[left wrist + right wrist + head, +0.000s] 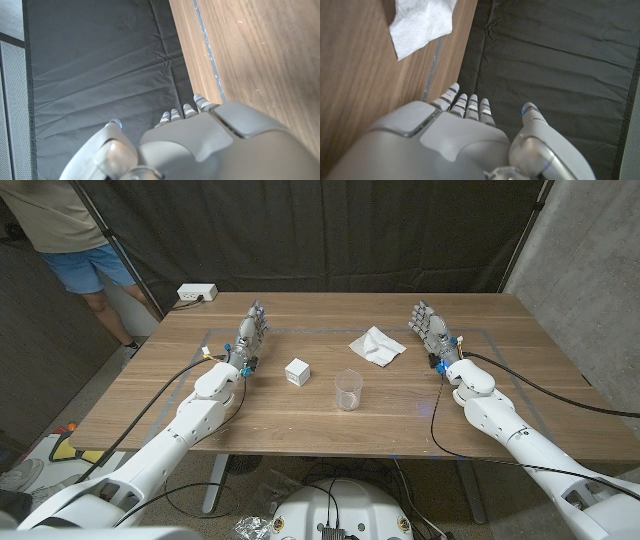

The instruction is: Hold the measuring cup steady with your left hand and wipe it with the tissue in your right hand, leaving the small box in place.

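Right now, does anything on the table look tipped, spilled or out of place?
Nothing stands out. The measuring cup stands upright, the small box sits beside it, the tissue lies crumpled but dry, untouched.

Bare wood all around the clear plastic measuring cup [347, 390] at table centre, reachable from either side. Small white cube box [297, 372] sits near it, toward the left hand [251, 335], apart from the cup, partly in the way of a straight reach from that side. Crumpled white tissue [377, 345] lies between cup and right hand [432, 331], open table on both sides of it. Both hands empty, fingers spread, well apart from all three items. Wooden table [520, 370] edges bare but for a white power strip at the far left and the arms' black cables.
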### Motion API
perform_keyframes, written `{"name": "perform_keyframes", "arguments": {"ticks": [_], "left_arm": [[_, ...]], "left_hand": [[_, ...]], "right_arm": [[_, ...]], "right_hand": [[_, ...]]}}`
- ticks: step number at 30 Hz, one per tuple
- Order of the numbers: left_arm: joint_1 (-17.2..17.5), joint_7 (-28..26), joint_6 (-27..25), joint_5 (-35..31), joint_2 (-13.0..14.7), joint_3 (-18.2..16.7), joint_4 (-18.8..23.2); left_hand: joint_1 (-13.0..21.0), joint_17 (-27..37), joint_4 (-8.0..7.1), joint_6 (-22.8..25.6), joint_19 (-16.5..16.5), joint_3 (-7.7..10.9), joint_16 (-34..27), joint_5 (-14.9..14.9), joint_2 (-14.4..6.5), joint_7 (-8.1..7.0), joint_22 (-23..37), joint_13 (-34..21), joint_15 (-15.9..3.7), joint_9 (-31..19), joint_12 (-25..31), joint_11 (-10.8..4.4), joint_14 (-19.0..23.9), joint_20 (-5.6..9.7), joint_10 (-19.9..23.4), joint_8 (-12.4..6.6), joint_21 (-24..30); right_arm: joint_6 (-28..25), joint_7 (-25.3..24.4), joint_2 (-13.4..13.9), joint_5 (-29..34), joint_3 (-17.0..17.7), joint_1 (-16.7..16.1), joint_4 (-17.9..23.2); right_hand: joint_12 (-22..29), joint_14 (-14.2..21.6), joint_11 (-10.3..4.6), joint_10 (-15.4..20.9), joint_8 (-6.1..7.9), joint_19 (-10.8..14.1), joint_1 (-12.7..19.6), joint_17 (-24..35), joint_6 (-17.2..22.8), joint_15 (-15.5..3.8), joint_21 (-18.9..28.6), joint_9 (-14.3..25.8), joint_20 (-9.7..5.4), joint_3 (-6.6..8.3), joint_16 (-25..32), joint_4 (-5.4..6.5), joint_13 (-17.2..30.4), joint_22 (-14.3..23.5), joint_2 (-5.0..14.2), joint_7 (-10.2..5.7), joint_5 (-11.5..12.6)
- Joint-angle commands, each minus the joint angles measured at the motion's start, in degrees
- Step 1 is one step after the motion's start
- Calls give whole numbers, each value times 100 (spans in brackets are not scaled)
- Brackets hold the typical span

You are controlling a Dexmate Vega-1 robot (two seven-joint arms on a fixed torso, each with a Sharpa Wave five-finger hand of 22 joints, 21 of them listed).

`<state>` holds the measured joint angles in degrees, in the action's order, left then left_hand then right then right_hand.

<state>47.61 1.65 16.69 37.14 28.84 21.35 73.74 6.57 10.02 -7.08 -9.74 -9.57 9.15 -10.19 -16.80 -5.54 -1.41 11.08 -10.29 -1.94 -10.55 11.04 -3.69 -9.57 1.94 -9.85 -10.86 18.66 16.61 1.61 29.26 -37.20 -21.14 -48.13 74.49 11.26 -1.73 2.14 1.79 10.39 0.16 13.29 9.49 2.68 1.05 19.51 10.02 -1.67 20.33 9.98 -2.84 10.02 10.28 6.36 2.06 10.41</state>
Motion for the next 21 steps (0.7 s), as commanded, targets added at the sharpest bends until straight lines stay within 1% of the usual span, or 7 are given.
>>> {"name": "perform_keyframes", "arguments": {"ticks": [1,4,7,8,10,20,21], "left_arm": [[-47,-29,-36,-72,-1,43,-9],[-42,-62,16,-116,-9,48,-8],[20,-324,63,-304,5,59,105],[28,-358,60,-347,20,68,137],[24,-382,109,-419,26,87,145],[-70,-438,497,-1153,219,276,185],[-73,-473,486,-1236,248,296,222]], "left_hand": [[103,30,33,-1837,-933,32,-37,-23,-2,-21,9,-22,-86,-13,22,32,-1677,135,-1616,-26,31],[150,28,62,-1834,-919,42,-43,-21,3,-29,7,-23,-63,-14,27,29,-1657,131,-1608,-30,31],[601,28,329,-1591,-539,137,-156,13,37,-142,2,-26,74,-21,112,48,-1156,-302,-1330,-126,132],[796,39,442,-1461,-368,171,-220,41,53,-185,8,-28,255,-24,134,61,-827,-493,-1195,-160,179],[959,47,543,-1270,-191,195,-261,65,77,-220,16,-33,292,-27,178,95,-569,-600,-1007,-215,233],[1548,53,965,-524,370,140,-334,138,400,-228,40,-41,72,-25,361,12,341,-651,25,-365,403],[1586,53,994,-483,387,131,-346,140,431,-213,40,-42,52,-25,365,88,419,-648,75,-371,406]], "right_arm": [[13,4,4,-7,11,-3,-26],[-9,28,6,-25,8,1,-33],[-29,59,14,-37,1,7,-26],[-39,57,21,-33,-1,5,-17],[-46,54,26,-34,-1,0,-8],[-82,67,70,-23,-9,-23,34],[-87,65,74,-18,-12,-23,39]], "right_hand": [[39,-40,45,7,30,17,70,24,39,-25,35,24,-108,29,31,-10,29,29,-3,-5,21],[38,-40,48,6,30,24,76,24,41,-27,31,24,-111,26,31,-16,29,29,-3,1,20],[39,-23,59,9,29,29,83,25,38,17,26,24,-107,24,38,-23,29,30,-1,-3,18],[39,-20,63,10,31,28,85,25,42,21,24,24,-102,24,39,-25,29,30,0,-6,18],[41,-4,63,15,30,37,90,25,40,52,23,24,-92,23,45,-30,29,31,2,-8,17],[56,114,101,63,31,63,120,30,44,203,0,26,75,12,78,-62,30,35,10,-36,11],[58,120,105,67,31,65,121,30,44,207,-2,26,83,11,79,-64,30,35,10,-36,11]]}}
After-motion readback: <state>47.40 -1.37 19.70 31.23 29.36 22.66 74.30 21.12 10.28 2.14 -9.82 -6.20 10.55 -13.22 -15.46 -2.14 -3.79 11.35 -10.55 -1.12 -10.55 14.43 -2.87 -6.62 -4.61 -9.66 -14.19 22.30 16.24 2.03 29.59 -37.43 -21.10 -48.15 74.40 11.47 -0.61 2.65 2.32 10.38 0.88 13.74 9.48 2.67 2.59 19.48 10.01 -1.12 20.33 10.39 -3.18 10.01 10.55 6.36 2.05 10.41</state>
